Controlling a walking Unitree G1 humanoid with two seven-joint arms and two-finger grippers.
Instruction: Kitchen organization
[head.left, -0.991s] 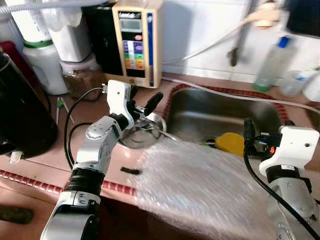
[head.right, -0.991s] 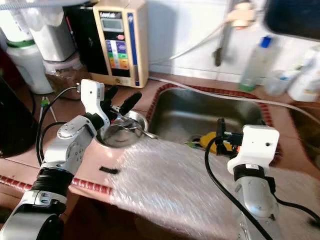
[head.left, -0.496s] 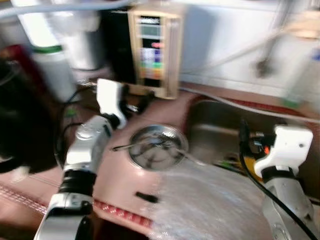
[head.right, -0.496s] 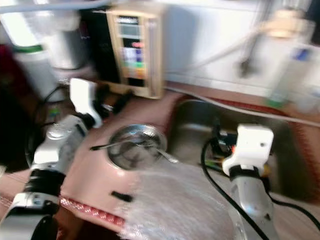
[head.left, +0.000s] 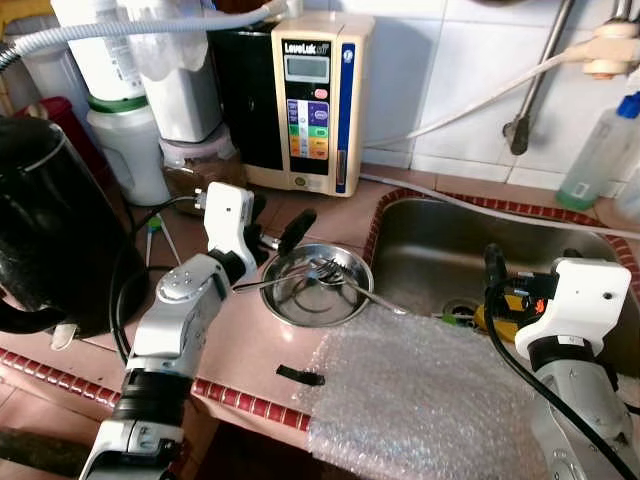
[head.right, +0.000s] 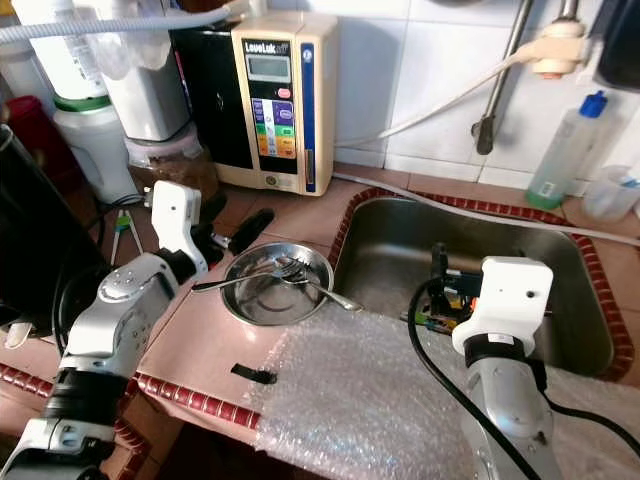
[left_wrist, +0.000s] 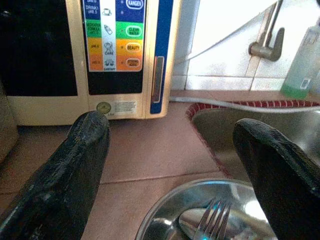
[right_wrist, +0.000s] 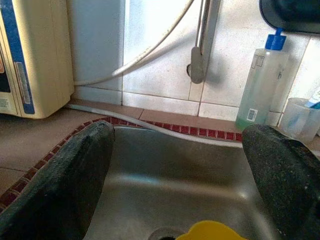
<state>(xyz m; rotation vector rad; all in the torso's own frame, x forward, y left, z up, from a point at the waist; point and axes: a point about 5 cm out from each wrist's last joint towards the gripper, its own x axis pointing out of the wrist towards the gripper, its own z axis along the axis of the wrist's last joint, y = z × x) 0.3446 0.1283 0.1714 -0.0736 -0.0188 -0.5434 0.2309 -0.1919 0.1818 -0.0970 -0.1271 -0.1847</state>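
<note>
A round steel bowl (head.left: 318, 290) sits on the pink counter left of the sink, with a fork (head.left: 330, 268) and a spoon (head.left: 262, 285) lying across it. My left gripper (head.left: 277, 222) hovers open just behind the bowl's far-left rim, holding nothing. In the left wrist view its two fingers (left_wrist: 75, 175) straddle the bowl's rim (left_wrist: 165, 210) and the fork's tines. My right gripper (right_wrist: 175, 150) is open over the sink's (head.left: 470, 250) front edge, above a yellow object (right_wrist: 210, 230) near the drain.
A sheet of bubble wrap (head.left: 420, 390) covers the counter's front edge between my arms. A water ioniser (head.left: 315, 100), a white jug (head.left: 125, 150) and a black kettle (head.left: 45, 230) stand at the back left. A small black piece (head.left: 300, 376) lies near the red tile edge. A bottle (head.left: 590, 150) stands at the back right.
The head view swung and blurred, then settled. My left gripper has drawn back from over the bowl to its far-left rim. The right arm has moved left over the sink.
</note>
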